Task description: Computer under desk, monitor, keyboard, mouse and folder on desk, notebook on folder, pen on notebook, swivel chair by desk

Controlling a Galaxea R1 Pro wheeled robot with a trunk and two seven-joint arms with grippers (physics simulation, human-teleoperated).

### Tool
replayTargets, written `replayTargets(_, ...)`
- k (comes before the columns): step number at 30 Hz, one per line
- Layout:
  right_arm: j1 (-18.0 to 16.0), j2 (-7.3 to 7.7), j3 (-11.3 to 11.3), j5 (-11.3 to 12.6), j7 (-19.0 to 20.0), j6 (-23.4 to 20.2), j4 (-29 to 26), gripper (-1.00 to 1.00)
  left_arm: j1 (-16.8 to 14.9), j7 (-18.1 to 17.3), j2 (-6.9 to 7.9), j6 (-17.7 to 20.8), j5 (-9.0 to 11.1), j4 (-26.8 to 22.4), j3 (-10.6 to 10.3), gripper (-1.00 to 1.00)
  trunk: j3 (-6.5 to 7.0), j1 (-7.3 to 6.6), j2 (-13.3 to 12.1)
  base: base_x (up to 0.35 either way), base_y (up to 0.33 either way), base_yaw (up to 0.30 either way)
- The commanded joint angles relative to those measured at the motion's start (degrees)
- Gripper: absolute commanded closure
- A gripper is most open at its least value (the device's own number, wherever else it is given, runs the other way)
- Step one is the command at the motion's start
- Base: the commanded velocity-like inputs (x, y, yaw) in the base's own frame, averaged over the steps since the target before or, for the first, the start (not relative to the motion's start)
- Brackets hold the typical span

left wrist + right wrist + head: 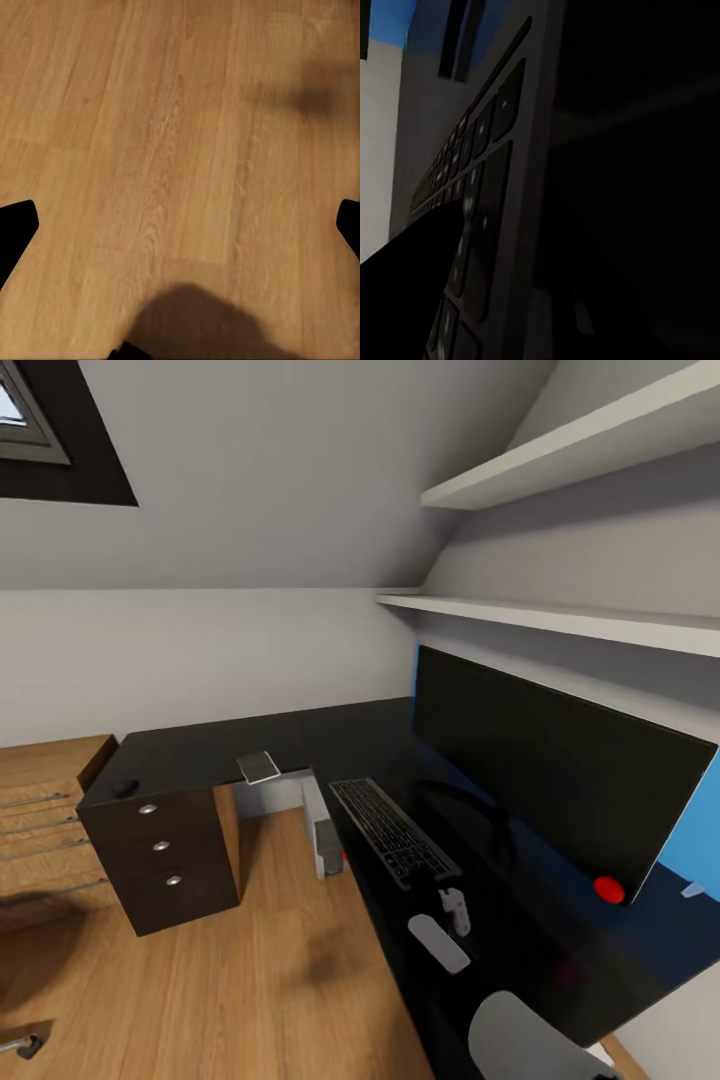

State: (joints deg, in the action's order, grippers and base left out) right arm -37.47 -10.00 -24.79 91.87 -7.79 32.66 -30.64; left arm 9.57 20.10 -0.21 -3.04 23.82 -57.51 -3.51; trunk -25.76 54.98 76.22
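Head view: keyboard (388,831) on desk (300,745), monitor (560,780) at its 3 o'clock. Left gripper (180,225) wide; right's state unclear.

We're right up against the slim grey keyboard with dark keys (484,187), which sits on the glossy black desk top (645,150); a blue strip (390,19) beyond, dark blurry shape up close.

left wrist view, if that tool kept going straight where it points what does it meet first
Most likely the wood-plank floor: bare planks lie straight ahead between the two dark finger tips, with nothing in between. How far off the floor is cannot be judged.
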Motion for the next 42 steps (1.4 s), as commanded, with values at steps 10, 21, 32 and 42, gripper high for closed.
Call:
replayTargets(10, -0.06, 0.0, -0.43, 0.48, -0.88, 5.19, 1.55, 1.0, 0.01, 0.29, 0.04, -0.3, 0.62, -0.06, -0.15, -1.0, -0.05, 0.01, 0.04, 0.011, 0.013, 0.0)
replayTargets(21, -0.06, 0.0, -0.43, -5.2, -8.15, 7.14, 2.23, 1.0, 0.01, 0.29, 0.04, -0.3, 0.62, -0.06, -0.13, -1.0, -0.05, 0.01, 0.04, 0.0, 0.0, 0.0)
replayTargets(32, -0.06, 0.0, -0.17, -5.76, -3.58, 7.15, 1.66, 1.0, 0.01, 0.29, 0.17, -0.37, 0.54, -0.28, -0.1, -1.0, -0.05, 0.01, 0.04, 0.0, 0.0, 0.0)
replayTargets(42, -0.06, 0.0, 0.0, -5.74, -2.49, 7.16, 1.55, 1.0, 0.01, 0.35, 0.3, -0.29, 0.67, -6.03, 0.21, -1.0, -0.05, 0.01, 0.04, 0.0, 0.0, 0.0)
